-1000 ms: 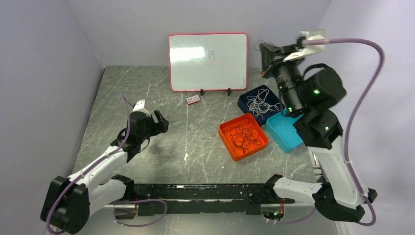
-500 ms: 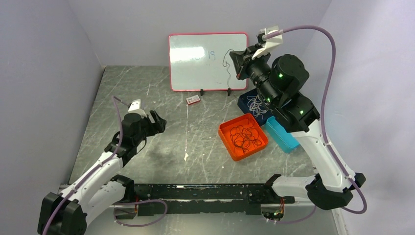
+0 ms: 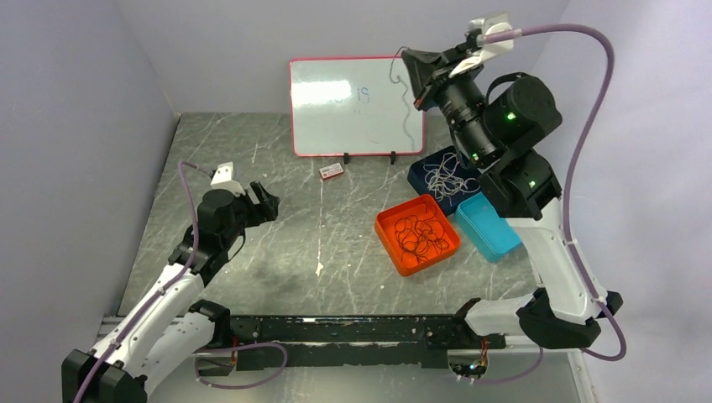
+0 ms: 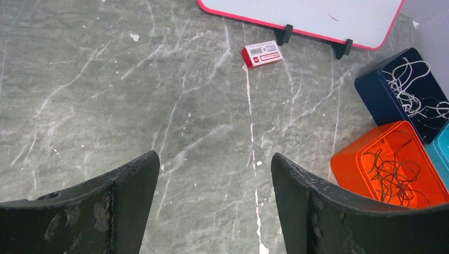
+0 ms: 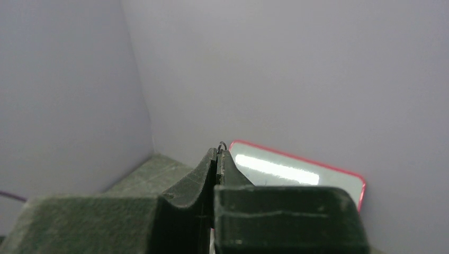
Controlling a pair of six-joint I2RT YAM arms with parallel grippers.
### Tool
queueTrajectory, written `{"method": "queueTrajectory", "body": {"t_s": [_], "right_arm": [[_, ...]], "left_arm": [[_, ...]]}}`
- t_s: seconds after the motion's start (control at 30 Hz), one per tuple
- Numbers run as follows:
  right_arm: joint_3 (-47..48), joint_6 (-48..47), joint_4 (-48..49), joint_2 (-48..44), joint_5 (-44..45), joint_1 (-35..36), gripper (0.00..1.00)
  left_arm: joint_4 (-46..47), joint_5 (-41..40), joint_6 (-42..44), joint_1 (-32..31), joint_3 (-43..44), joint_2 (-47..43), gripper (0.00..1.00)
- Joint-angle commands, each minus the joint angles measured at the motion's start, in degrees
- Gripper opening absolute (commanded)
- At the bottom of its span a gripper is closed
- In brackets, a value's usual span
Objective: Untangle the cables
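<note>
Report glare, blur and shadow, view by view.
Top external: glare on the whiteboard, soft shadow on the table near the left gripper. Left wrist: table sharp, fingers dark. Right wrist: glare streak on the whiteboard; right gripper, shut on a black cable, close and soft.

I hold one very thin black wire [image 5: 222, 143] pinched in my right gripper [image 5: 217, 154], raised high, a small loop poking past the closed fingertips and its curly length hanging before the whiteboard [image 3: 353, 105]. More thin black wires [image 3: 418, 234] lie tangled in the orange tray [image 3: 388, 227]. Thin white wires [image 3: 445, 177] curl in the dark blue tray [image 3: 421, 172].
</note>
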Motion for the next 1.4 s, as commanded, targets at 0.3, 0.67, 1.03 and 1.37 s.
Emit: {"method": "queueTrajectory", "body": {"t_s": [0.3, 0.67, 1.03, 1.37], "right_arm": [[13.7, -6.3, 6.6, 3.4, -6.5, 0.2, 0.00], [14.4, -8.3, 8.9, 4.0, -4.0, 0.2, 0.00], [14.4, -2.9, 5.2, 1.8, 2.1, 0.2, 0.00], [13.4, 2.3, 6.1, -2.8, 6.7, 0.2, 0.00]], "left_arm": [[-0.1, 1.2, 1.1, 0.7, 1.1, -1.2, 0.83], [12.7, 20.3, 5.6, 0.7, 1.2, 2.3, 0.93], [40.4, 31.5, 12.9, -12.9, 20.7, 34.4, 1.00], [56.4, 34.3, 1.6, -25.8, 49.8, 74.1, 0.99]]}}
